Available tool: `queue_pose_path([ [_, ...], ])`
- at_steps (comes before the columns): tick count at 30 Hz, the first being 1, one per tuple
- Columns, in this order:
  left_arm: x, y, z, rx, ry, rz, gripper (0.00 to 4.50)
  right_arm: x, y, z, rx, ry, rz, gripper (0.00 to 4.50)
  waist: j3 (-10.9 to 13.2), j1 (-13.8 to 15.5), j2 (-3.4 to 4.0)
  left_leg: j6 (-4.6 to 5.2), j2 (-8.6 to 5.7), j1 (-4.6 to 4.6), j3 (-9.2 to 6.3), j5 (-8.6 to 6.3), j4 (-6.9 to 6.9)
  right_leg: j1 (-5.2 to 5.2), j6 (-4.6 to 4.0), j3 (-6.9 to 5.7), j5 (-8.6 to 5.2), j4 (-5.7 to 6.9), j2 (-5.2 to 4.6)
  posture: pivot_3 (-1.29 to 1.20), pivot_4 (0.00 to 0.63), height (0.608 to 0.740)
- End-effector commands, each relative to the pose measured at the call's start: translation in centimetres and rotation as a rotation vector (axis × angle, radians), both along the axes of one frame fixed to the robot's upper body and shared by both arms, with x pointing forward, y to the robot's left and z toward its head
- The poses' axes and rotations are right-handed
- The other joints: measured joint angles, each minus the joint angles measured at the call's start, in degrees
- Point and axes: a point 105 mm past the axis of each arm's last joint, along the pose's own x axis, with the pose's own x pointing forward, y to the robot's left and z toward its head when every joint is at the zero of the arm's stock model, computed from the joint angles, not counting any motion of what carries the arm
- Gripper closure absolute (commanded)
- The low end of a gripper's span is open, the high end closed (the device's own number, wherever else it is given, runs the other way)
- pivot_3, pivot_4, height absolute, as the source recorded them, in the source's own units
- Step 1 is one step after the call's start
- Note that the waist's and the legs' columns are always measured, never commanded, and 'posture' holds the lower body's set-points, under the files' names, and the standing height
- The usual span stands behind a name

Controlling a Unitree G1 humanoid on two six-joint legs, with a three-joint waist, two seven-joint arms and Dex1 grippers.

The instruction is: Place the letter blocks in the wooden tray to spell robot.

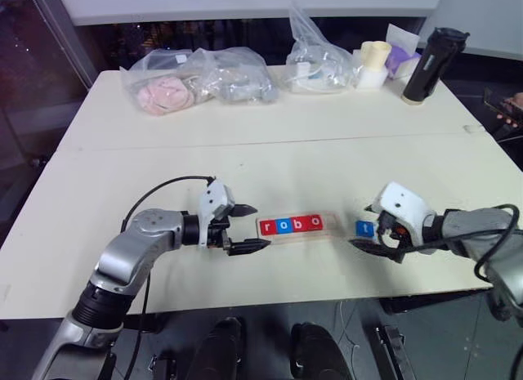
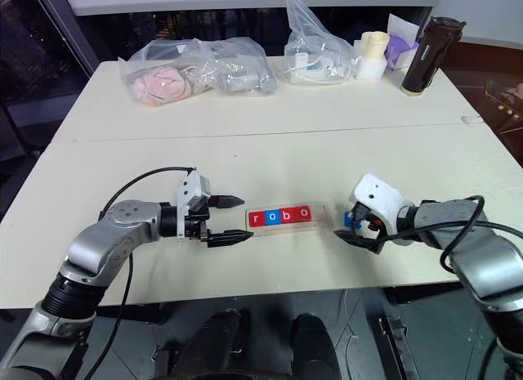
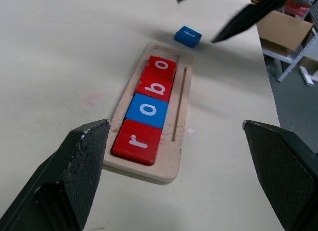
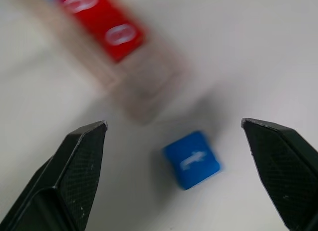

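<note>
Pale wooden tray (image 3: 176, 141) flat on matte counter (image 1: 245, 151), glossy square tiles r-o-b-o (image 3: 149, 109) seated in its slot, blue t tile (image 4: 191, 159) loose just beyond the empty end, my textured black fingers (image 4: 84, 161) on right gripper (image 1: 377, 238) and left gripper (image 1: 243, 228) both spread, empty

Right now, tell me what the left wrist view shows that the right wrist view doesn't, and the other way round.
Left wrist view alone: the tray's near end with the red r block and the whole blue o block, the open left gripper framing them, and a cardboard box past the table edge.

Right wrist view alone: the open right gripper from behind its own fingers.

Both: the wooden tray, its far red blocks, and the blue t block lying on the table outside the tray.
</note>
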Motion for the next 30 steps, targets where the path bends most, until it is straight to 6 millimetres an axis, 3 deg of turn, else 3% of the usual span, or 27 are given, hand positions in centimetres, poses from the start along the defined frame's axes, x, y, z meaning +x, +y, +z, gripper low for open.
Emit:
queue_pose_path([
  [1, 0.3, -0.1, 1.2, -0.011, -0.054, -0.003, 0.00, 0.8, -1.6, -0.2, -0.038, -0.002, 0.087, 0.05, 0.0, -0.1, -0.01, 0.00, 0.00, 0.00, 0.00, 0.00, 0.01, 0.01, -0.01, 0.00, 0.00, 0.01, -0.03, 0.00, 0.150, 0.725],
  [9, 0.2, 0.3, 1.2, -0.006, -0.060, 0.017, 0.00, 2.6, -3.4, -1.7, -0.007, 0.068, 0.099, 0.05, 0.0, 0.1, 0.01, -0.01, -0.01, -0.01, 0.00, 0.00, -0.08, -0.09, -0.02, 0.07, 0.01, 0.05, -0.08, 0.00, 0.150, 0.725],
  [18, 0.1, 0.5, 1.3, -0.001, -0.059, 0.022, 0.00, 3.3, -3.4, -2.3, 0.033, 0.091, 0.087, 0.05, 0.0, 0.1, 0.01, -0.02, -0.05, 0.00, 0.00, -0.01, -0.02, -0.06, -0.02, 0.08, 0.01, 0.06, -0.13, 0.00, 0.150, 0.725],
  [22, 0.2, 0.5, 1.3, 0.000, -0.060, 0.021, 0.00, 3.5, -3.1, -2.3, 0.032, 0.081, 0.089, 1.32, 0.0, 0.0, 0.02, -0.02, -0.05, 0.00, 0.00, -0.01, -0.03, -0.07, -0.02, 0.08, 0.01, 0.07, -0.12, 0.00, 0.150, 0.725],
  [26, 0.2, 0.5, 1.3, -0.001, -0.061, 0.019, 0.00, 3.4, -2.3, -1.5, 0.023, 0.054, 0.133, 3.37, 0.0, 0.1, 0.02, -0.02, -0.05, 0.00, 0.00, -0.01, -0.03, -0.07, -0.02, 0.08, 0.02, 0.07, -0.12, 0.00, 0.150, 0.725],
  [30, 0.2, 0.5, 1.3, -0.001, -0.062, 0.015, 0.00, 3.7, -0.9, 0.5, 0.002, -0.013, 0.197, 3.37, 0.0, 0.0, 0.03, -0.02, -0.05, 0.00, 0.00, -0.01, -0.03, -0.08, -0.02, 0.08, 0.02, 0.08, -0.12, 0.00, 0.150, 0.725],
])
